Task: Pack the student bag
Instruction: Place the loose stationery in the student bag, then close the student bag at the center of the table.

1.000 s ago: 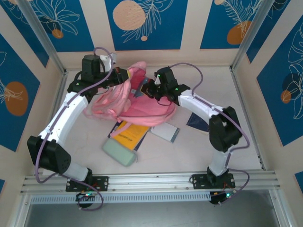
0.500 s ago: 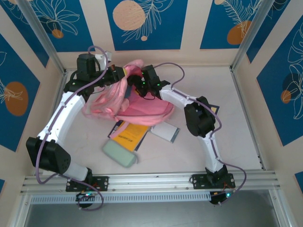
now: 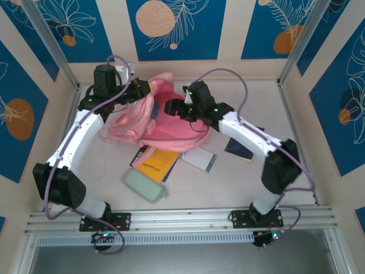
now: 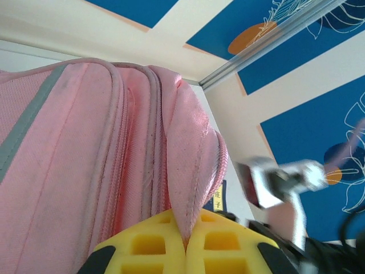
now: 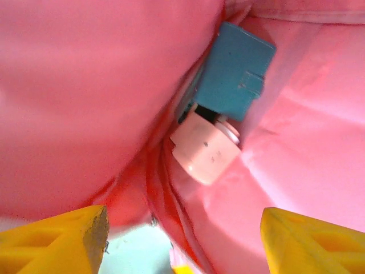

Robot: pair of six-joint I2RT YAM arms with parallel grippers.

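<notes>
Pink student bag [image 3: 171,128] slumped at far centre of bench [image 3: 228,188], left pincer [image 4: 185,244] clamped on a fold of its upper edge, right pincer [image 5: 182,231] spread wide above its opening, blue case [image 5: 234,71] and pale pink block [image 5: 205,145] touching inside.

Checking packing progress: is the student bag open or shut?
Open: the student bag gapes, showing a blue case and pale pink item inside; the left end effector pinches its edge.

Both arms [image 3: 77,140] reach forward; left pincer [image 4: 185,242] clamped on the student bag [image 4: 85,142]; right pincer [image 5: 183,231] spread wide.
</notes>
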